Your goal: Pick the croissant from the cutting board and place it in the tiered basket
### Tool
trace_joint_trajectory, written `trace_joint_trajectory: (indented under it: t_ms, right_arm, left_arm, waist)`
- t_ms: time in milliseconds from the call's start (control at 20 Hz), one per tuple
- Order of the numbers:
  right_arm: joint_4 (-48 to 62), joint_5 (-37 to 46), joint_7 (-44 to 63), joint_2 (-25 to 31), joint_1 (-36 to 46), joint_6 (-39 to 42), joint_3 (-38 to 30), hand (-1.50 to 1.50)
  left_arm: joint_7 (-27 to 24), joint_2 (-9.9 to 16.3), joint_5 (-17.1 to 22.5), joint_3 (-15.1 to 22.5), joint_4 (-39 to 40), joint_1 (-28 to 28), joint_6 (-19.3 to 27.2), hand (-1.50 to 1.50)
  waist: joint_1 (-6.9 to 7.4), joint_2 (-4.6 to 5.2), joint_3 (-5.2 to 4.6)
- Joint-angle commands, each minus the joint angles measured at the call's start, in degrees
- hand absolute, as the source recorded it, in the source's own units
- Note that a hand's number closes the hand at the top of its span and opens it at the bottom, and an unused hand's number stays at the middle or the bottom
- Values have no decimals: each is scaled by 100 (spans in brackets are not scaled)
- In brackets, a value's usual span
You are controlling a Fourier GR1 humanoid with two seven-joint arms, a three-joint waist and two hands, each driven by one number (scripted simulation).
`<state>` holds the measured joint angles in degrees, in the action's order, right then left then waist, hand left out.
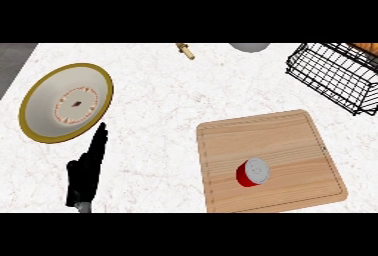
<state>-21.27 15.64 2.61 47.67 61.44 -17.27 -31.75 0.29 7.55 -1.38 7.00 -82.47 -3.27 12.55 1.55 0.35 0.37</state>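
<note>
A wooden cutting board (pixel 295 135) lies at the lower right of the counter. On it stands a small red can with a grey lid (pixel 252 172); no croissant shows on the board. The black wire tiered basket (pixel 332 75) sits at the upper right. An orange-brown thing (pixel 366 47) shows at the basket's top right, cut off by the view's edge. My left hand (pixel 87 167) is at the lower left, open, fingers straight and pointing up, just below the plate and holding nothing. My right hand is out of view.
A round plate with a gold rim (pixel 65 102) lies at the left. A small golden object (pixel 185 50) and a grey rounded item (pixel 249 46) sit at the counter's far edge. Bare marble separates plate and board.
</note>
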Motion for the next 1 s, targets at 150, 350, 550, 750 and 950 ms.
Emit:
trace_joint_trajectory:
  t_ms: [150,350,550,750,950]
  right_arm:
    - [-84,-303,143,968,-678,-303,-515,-150]
    - [-92,-745,219,1615,-1265,378,-949,-150]
    - [136,-1212,-33,2483,-2128,1429,-1513,-150]
    - [455,-1588,-388,2928,-3076,2367,-1967,-150]
    - [826,-2010,-896,3128,-3937,3077,-2461,-150]
  left_arm:
    - [305,145,103,-152,-87,-245,-68,0]
    - [199,113,163,-267,125,-170,-89,0]
    - [-67,53,152,-211,7,-646,-60,0]
    - [-86,78,178,-379,354,-291,-83,0]
    - [-81,-67,-58,-148,128,-387,71,0]
  waist:
    - [-197,-50,-32]
    - [-269,-56,-34]
    - [-359,-78,-27]
    - [-429,-66,-30]
    - [-314,-50,-24]
